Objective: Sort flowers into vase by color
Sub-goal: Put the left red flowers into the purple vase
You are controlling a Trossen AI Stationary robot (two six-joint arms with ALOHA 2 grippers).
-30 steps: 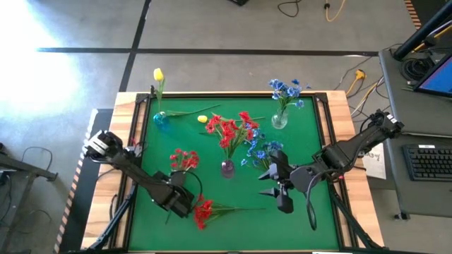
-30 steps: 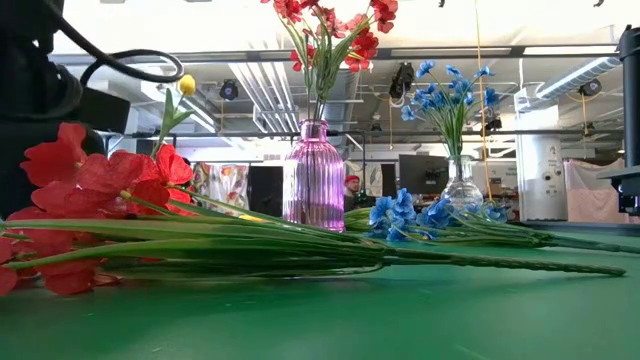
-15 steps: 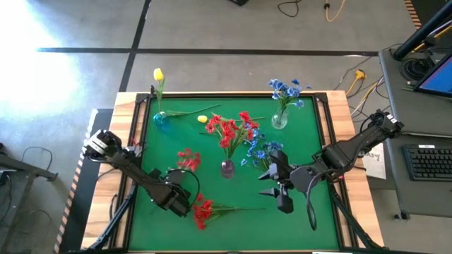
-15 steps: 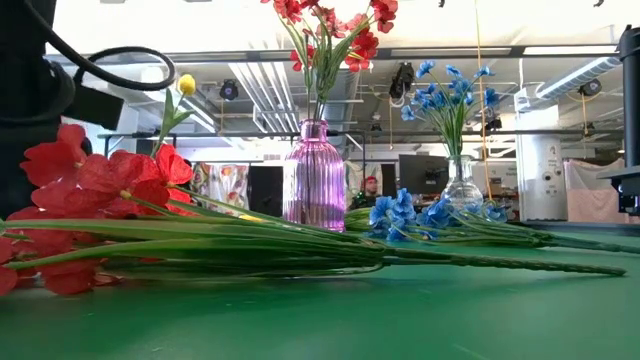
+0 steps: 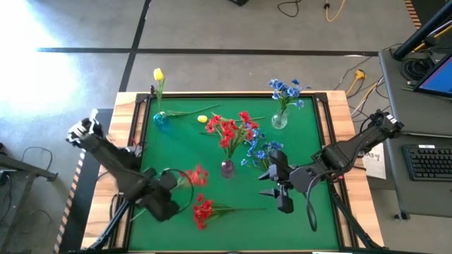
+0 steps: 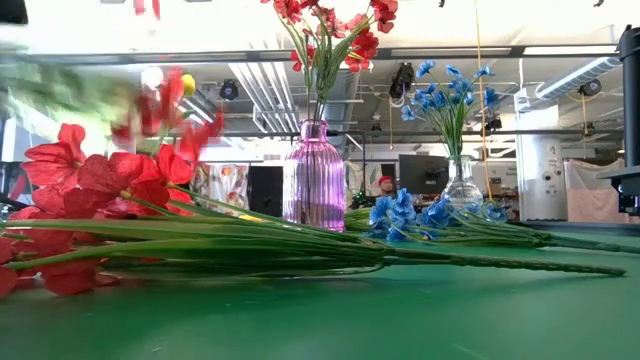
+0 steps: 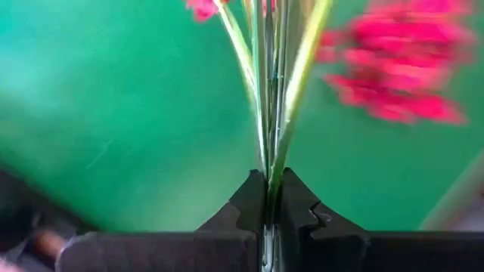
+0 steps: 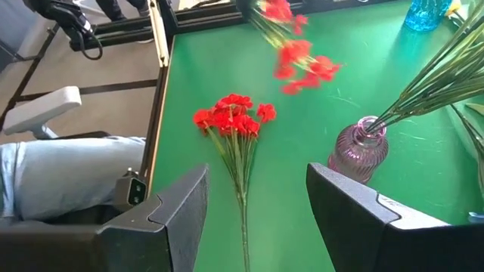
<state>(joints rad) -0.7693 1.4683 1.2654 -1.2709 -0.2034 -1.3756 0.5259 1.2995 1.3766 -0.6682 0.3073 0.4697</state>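
While your left arm stretches in a long diagonal from the table's left edge toward the near left part of the green mat [image 5: 176, 141], its left gripper [image 5: 171, 185] has its fingers [image 7: 249, 198] pressed fully together on the thin green stems of a red sprig [image 5: 195, 174], whose blossoms show blurred above the mat between the gripper and the purple vase [image 5: 227, 168]. You can see those stems pinched right at the fingertips in the left wrist view, running straight out from them. A second red sprig [image 5: 203, 211] lies flat on the mat near the front edge, just beside that gripper, its stems pointing toward the right. Your right arm reaches in from the right edge, bent at the elbow, and the right gripper [image 5: 281, 188] hangs over the mat right of the purple vase with its fingers spread apart and nothing between them. The purple vase near the table's middle holds red flowers [image 5: 233, 130]; blue sprigs [image 5: 260, 152] lie just right of it. A clear vase [image 5: 280, 118] with blue flowers stands near the far right corner, a blue vase [image 5: 160, 120] with a yellow bud [image 5: 157, 74] near the far left corner, and another yellow bud [image 5: 203, 119] lies beside it.
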